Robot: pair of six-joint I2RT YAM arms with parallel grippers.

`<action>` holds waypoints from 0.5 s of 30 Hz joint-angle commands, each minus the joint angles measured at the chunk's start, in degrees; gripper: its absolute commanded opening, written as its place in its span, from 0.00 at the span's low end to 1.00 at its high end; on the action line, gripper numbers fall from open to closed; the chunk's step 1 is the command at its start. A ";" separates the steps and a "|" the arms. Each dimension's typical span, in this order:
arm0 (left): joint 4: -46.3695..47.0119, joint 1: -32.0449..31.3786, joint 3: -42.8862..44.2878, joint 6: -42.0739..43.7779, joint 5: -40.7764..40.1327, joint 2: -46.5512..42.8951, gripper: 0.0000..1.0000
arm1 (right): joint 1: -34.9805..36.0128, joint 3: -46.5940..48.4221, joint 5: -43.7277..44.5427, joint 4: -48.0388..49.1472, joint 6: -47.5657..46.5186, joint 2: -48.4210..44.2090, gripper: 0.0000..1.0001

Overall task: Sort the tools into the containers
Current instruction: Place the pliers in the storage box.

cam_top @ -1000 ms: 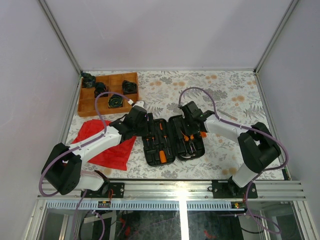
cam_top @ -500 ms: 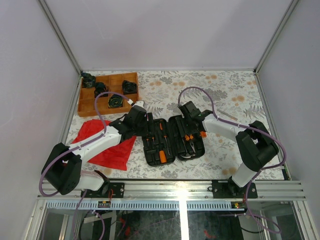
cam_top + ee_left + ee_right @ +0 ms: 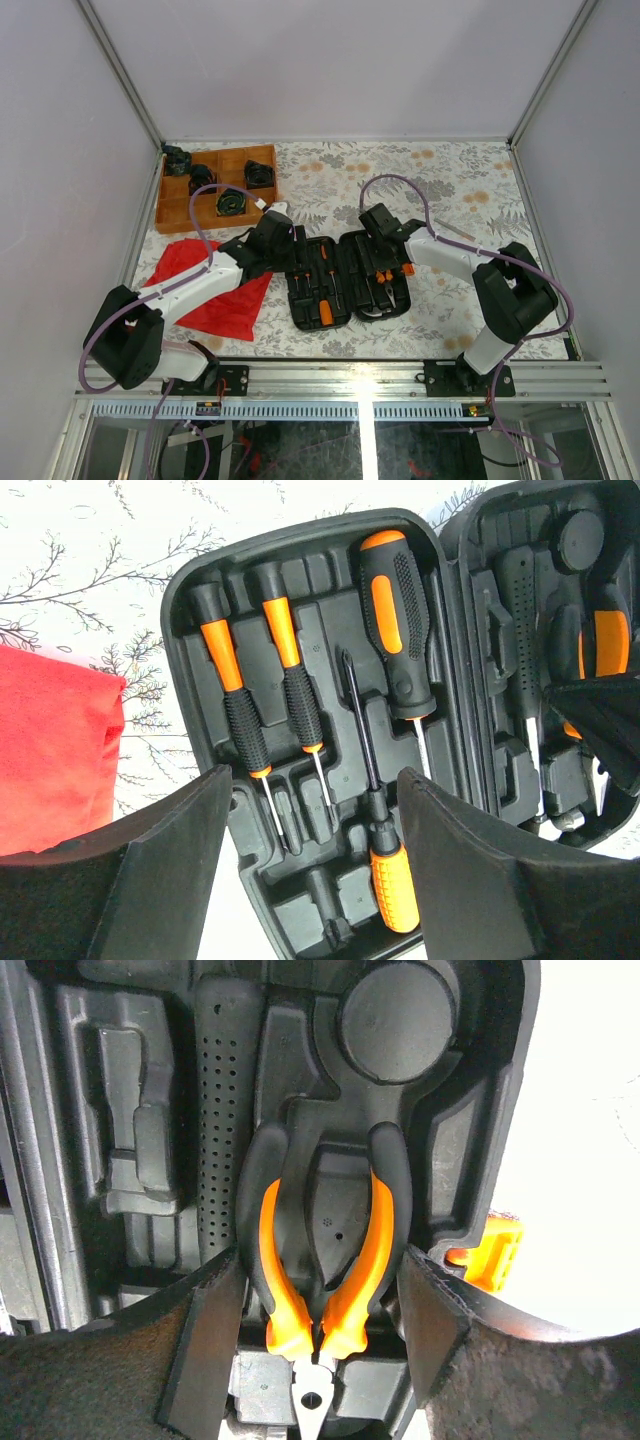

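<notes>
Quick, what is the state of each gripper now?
Left gripper: open, holding nothing.
Right gripper: part open around the pliers lying in the tool case.

A compartmented wooden tray (image 3: 172, 212) sits at the far left corner of the tabletop (image 3: 470, 170), which is covered in a white floral print with grey and orange blooms. Four of the tray's compartments each hold a small black object (image 3: 232, 203); they may be round mechanical parts, but they are too small to tell. The near-left compartment shows bare wood. Just near of the tray lies a red cloth (image 3: 205, 295), spread flat with a few creases, its far edge close to the tray. The left wrist view shows one edge of it on the floral print. Pale lilac walls (image 3: 60, 150) enclose the tabletop, and an aluminium rail (image 3: 350, 375) runs along the near edge.
</notes>
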 commanded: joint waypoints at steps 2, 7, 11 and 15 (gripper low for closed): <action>0.71 0.28 -0.22 0.57 0.27 0.34 0.66 | 0.18 2.00 2.22 -3.15 1.23 -0.50 0.71; 0.90 0.38 -0.41 0.47 0.36 0.53 0.66 | 0.23 2.08 3.25 -3.35 1.29 -2.21 0.91; 1.04 0.40 -0.74 0.39 0.41 0.58 0.66 | 0.23 2.59 3.14 -3.21 0.47 -4.82 0.99; 1.25 0.46 -0.96 0.16 0.41 0.64 0.66 | 0.23 2.67 2.70 -2.80 -0.11 -7.61 0.99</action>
